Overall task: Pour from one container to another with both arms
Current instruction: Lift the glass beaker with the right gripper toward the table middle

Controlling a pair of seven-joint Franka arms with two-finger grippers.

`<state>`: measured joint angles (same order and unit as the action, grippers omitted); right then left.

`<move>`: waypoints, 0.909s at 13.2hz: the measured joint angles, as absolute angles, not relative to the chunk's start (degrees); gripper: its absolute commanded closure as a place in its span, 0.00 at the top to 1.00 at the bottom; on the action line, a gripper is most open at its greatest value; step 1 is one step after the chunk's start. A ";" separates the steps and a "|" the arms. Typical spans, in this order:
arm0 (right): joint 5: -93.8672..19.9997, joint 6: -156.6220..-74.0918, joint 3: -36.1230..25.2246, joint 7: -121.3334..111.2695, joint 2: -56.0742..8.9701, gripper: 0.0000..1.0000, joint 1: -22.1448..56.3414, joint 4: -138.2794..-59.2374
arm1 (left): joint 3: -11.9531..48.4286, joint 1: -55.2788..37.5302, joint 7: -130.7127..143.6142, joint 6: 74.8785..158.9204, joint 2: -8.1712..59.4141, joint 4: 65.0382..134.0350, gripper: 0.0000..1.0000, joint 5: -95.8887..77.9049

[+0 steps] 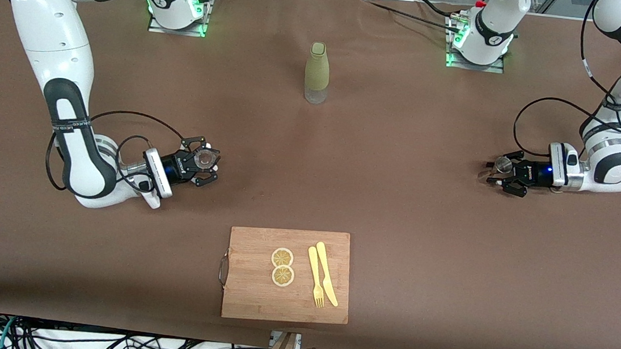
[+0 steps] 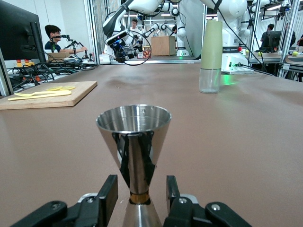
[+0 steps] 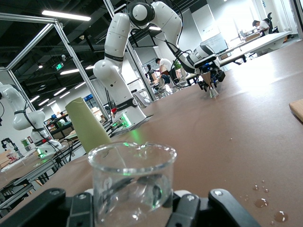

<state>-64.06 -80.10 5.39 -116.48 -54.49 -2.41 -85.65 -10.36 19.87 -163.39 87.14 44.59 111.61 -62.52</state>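
Note:
My right gripper [image 1: 204,162] is raised over the table toward the right arm's end, shut on a clear glass beaker [image 1: 207,157]. In the right wrist view the beaker [image 3: 131,179] fills the gap and the black fingers [image 3: 79,208] lie against its sides. My left gripper [image 1: 497,172] is low at the left arm's end, open around a steel jigger [image 1: 501,165]. In the left wrist view the jigger [image 2: 134,132] stands upright on the table. The fingers [image 2: 109,193] flank its narrow waist with a gap on each side.
An olive-sleeved bottle [image 1: 317,72] with a clear base stands mid-table, near the arms' bases. A wooden cutting board [image 1: 253,300] lies near the front camera with two lemon slices [image 1: 282,266], a yellow fork [image 1: 315,277] and a yellow knife [image 1: 327,281]. Water drops [image 3: 261,202] dot the table by the beaker.

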 measured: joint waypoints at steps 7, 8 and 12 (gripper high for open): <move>-65.18 -79.53 8.39 -110.44 -54.40 0.12 -2.56 -83.11 | -11.33 20.08 -163.43 86.97 44.60 111.61 0.41 -62.13; -65.18 -79.34 8.38 -110.19 -54.39 0.12 -2.64 -82.93 | -11.33 20.08 -163.43 86.95 44.60 111.61 0.41 -62.13; -65.18 -79.20 8.38 -110.03 -54.40 0.12 -2.78 -82.93 | -11.33 20.08 -163.43 86.80 44.60 111.61 0.40 -62.13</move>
